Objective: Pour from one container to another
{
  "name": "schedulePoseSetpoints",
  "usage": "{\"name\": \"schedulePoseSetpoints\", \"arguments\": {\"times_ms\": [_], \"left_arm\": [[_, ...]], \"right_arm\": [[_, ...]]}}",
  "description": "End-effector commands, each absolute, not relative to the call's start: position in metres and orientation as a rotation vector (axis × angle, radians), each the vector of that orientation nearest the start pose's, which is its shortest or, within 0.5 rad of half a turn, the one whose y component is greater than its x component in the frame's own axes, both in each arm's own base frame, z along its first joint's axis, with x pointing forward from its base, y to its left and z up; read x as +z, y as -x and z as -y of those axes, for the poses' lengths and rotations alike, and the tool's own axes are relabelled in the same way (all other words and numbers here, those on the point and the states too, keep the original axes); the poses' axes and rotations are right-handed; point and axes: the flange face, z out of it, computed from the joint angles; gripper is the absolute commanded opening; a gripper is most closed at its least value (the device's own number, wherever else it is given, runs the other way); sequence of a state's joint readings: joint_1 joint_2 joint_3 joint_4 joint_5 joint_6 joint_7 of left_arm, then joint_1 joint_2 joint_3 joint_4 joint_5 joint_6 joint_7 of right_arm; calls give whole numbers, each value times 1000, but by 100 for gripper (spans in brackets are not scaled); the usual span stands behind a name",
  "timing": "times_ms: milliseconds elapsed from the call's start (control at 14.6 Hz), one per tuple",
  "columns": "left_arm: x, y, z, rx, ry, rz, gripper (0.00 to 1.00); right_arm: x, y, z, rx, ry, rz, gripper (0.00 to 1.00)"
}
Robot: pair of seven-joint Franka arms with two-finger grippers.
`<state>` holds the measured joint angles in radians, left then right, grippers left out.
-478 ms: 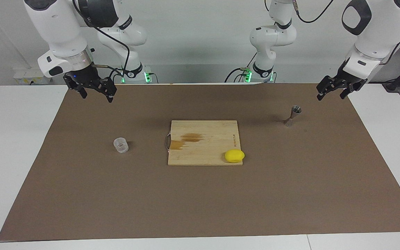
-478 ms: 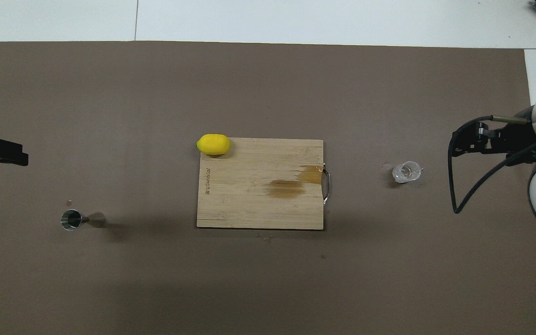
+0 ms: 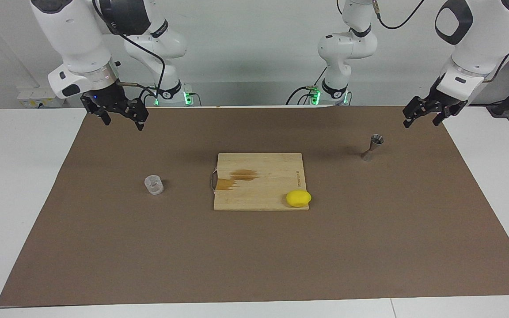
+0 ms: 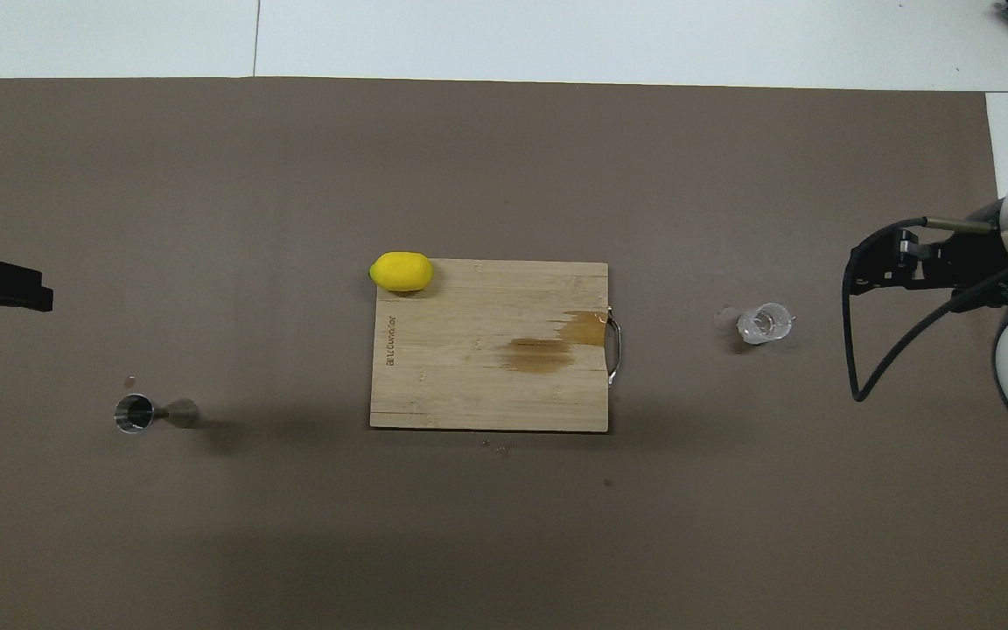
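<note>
The clear cup (image 3: 153, 184) stands upright on the brown mat (image 3: 254, 256), mouth up, its axis vertical, toward the right arm's end of the table and well apart from the cutting board (image 3: 259, 181). The right gripper (image 3: 119, 118) hangs in the air above the mat's edge by the robots, on the cup's own end of the table, so that arm looks the better placed to fetch it; its fingers are spread apart and hold nothing. The steel jigger (image 3: 373, 148) also stands upright, one cone's mouth up, toward the left arm's end, with the left gripper (image 3: 422, 118) waiting above the mat close by it, fingers apart and empty. A lemon (image 3: 298, 198) sits on a corner of the board.
</note>
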<state>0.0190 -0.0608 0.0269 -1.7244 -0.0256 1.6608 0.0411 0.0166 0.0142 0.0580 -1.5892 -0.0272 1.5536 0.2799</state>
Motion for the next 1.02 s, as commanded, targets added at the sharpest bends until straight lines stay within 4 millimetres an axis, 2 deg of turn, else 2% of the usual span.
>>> {"name": "schedulePoseSetpoints", "arguments": {"times_ms": [0, 683, 819, 956], "left_arm": [[593, -535, -22, -22, 3149, 15, 100], [591, -534, -23, -17, 3152, 30, 100], [591, -537, -27, -61, 3158, 136, 100], [588, -538, -24, -83, 3166, 377, 100]], "right_arm": [[608, -553, -34, 65, 3162, -294, 100], [608, -553, -34, 65, 3162, -294, 100], [608, -553, -34, 65, 3162, -294, 100], [608, -553, -34, 65, 3162, -294, 100]]}}
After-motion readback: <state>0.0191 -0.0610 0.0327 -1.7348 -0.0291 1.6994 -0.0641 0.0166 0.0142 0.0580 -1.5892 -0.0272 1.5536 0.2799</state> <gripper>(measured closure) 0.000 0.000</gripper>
